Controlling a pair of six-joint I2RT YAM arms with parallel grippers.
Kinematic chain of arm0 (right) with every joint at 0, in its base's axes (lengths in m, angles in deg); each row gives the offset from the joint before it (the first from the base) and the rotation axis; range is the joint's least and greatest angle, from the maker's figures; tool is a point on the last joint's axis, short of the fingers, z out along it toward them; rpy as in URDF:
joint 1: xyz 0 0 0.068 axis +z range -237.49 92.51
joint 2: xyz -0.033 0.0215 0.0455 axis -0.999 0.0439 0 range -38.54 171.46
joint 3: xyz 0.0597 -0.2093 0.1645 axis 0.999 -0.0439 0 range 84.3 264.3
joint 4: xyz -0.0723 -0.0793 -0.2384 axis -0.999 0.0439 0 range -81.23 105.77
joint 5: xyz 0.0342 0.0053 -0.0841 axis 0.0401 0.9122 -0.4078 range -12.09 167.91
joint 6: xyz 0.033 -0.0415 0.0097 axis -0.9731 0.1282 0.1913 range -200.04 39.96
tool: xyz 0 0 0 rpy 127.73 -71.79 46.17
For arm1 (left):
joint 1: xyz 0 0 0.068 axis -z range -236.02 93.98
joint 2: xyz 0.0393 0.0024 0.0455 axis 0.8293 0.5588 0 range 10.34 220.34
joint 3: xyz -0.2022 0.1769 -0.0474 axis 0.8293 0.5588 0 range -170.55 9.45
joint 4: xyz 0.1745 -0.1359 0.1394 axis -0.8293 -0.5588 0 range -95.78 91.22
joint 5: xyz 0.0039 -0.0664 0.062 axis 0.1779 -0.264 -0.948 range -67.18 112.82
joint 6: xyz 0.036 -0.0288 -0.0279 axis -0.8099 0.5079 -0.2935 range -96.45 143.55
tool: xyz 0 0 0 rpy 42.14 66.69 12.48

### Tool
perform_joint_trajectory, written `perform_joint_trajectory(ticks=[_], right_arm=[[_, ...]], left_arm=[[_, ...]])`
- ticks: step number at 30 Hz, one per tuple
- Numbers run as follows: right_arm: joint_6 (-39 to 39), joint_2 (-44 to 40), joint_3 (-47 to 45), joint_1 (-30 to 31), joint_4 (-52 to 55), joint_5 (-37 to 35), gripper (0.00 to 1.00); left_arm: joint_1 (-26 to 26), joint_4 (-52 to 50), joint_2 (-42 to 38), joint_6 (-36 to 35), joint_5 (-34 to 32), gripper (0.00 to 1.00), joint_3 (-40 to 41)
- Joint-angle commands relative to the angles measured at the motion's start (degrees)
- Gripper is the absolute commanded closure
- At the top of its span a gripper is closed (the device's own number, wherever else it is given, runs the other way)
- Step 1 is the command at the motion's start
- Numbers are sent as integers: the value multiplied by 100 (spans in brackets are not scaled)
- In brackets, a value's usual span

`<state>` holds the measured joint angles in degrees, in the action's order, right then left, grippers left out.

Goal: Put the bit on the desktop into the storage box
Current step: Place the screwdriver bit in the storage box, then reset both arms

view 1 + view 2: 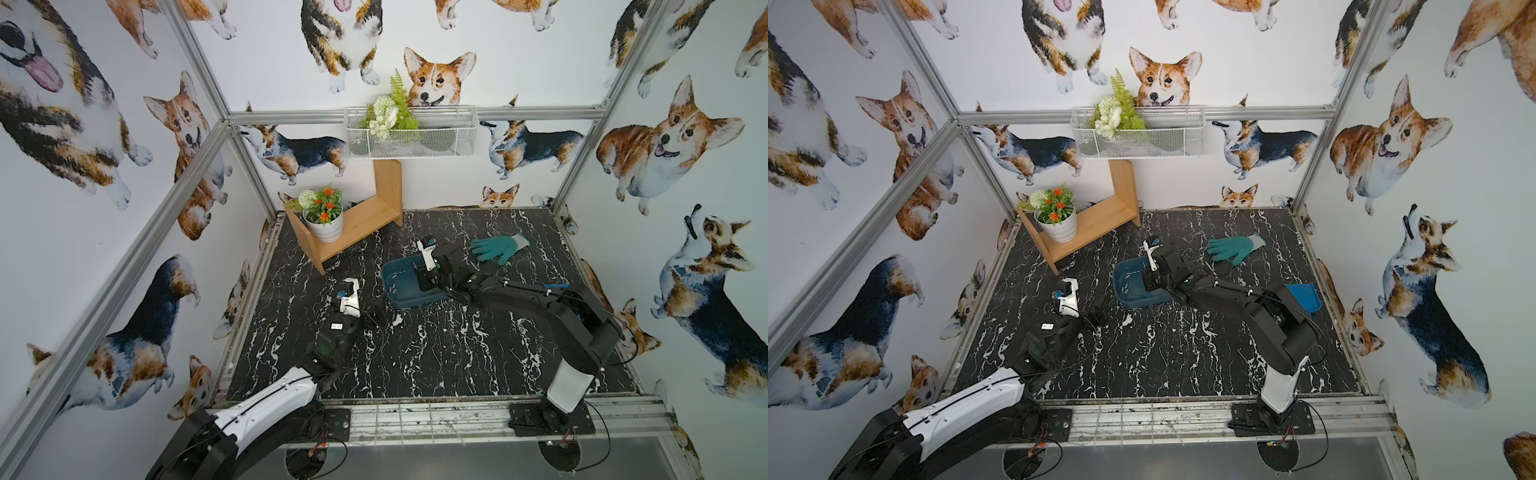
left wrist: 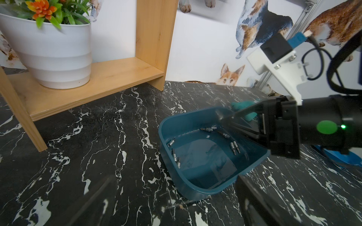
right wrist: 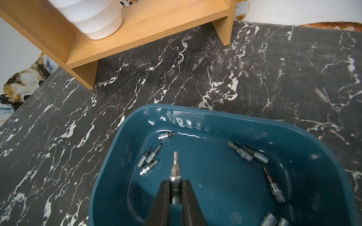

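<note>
The storage box (image 1: 397, 291) is a dark teal tub on the black marble desktop (image 1: 436, 345), seen in both top views. Several silver bits (image 3: 148, 159) lie on its floor. My right gripper (image 3: 175, 183) hangs over the inside of the box (image 3: 109, 176), shut on one silver bit (image 3: 175, 166) whose hex tip points out past the fingertips. In a top view this gripper (image 1: 1152, 282) sits above the box's right half. My left gripper (image 2: 176, 203) is open and holds nothing, low over the desktop just off the box's near-left corner (image 2: 195, 188); its fingers show only as blurs.
A wooden shelf (image 1: 357, 224) with a white flower pot (image 1: 324, 226) stands at the back left. A green glove (image 1: 498, 247) lies behind the box. A bright blue dustpan (image 1: 1306, 297) lies to the right, behind the right arm. A white wire basket (image 1: 411, 133) hangs on the back wall.
</note>
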<state>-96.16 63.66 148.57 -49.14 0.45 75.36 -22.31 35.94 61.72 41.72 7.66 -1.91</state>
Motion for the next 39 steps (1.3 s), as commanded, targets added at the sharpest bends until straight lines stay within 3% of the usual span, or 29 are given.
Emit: perform_joint_trajectory(ticks=[1, 3, 4, 10, 12, 13, 14, 19, 26, 32, 35, 39], right_arm=[[-84, 136, 155, -11, -350, 71, 78], [-80, 96, 142, -19, -364, 27, 53], [-60, 53, 115, -20, -357, 26, 48], [86, -630, -405, -29, -430, -160, 38], [143, -972, -702, -38, -539, -270, 29], [171, -1180, -881, -38, -596, -329, 21], [196, -1399, -1065, -46, -654, -403, 1], [277, -2453, -1937, -97, -894, -816, 0], [477, -4177, -3214, -158, -1261, -2108, 0], [1366, -5379, -4438, -196, -2433, -2621, 0], [1274, -5755, -4778, -233, -2577, -3228, 0], [1277, -6255, -5054, -596, -2510, -3055, 0]], left_arm=[[-5, 75, -74, -68, -91, 0, 49], [-5, 68, -123, -112, -94, 0, 53], [-5, 115, -160, -149, -40, 0, 80], [-5, 335, -463, -396, 62, 0, 272], [-5, 319, -567, -480, 6, 0, 300], [-5, 310, -614, -503, -49, 0, 305], [-5, 358, -644, -607, -57, 0, 331], [-5, 286, -770, -837, -383, 0, 202], [-5, 243, -1087, -1034, -953, 0, 112], [-5, 18, -1205, -1339, -1479, 0, -71], [-21, 19, -1136, -1591, -1720, 0, -120], [-271, 77, -959, -1843, -1641, 0, -131]])
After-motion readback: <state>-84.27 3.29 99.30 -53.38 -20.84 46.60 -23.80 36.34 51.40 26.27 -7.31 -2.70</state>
